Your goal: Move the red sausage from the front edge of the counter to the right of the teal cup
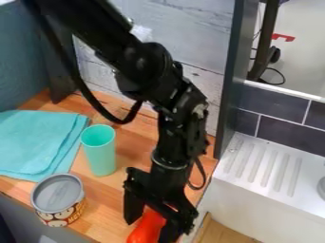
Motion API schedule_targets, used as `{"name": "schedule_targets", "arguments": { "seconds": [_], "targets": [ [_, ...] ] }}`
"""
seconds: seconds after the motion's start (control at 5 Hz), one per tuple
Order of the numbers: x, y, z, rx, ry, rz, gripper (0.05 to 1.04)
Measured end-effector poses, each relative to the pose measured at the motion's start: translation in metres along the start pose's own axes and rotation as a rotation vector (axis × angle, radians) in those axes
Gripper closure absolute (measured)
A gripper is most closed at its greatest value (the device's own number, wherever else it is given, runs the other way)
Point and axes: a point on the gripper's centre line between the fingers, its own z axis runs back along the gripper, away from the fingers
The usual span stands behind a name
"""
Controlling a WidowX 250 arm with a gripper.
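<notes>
Red object (146, 229) between fingers of black claw (149, 228), spread well apart.

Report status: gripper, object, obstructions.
Gripper down at red object, grip unconfirmed. Green cup and can standing nearby. Teal cloth beside cup.

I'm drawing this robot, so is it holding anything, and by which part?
The gripper is around the upper part of a red thing, but I can't tell whether it is really holding it.

cup (99, 155), can (58, 197), red object (147, 228) (one of each)
</notes>
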Motion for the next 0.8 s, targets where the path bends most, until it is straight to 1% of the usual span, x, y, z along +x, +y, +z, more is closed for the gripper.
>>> {"name": "schedule_targets", "arguments": {
  "seconds": [0.2, 0.4, 0.6, 0.8],
  "targets": [
    [0.0, -0.002, -0.007, 0.0, 0.028, 0.004, 0.31],
    [-0.004, -0.007, -0.007, -0.006, 0.027, -0.003, 0.523],
    [-0.01, -0.006, -0.001, -0.005, 0.041, -0.011, 0.53],
    [-0.008, 0.003, 0.022, -0.018, -0.036, -0.018, 0.53]
  ]
}}
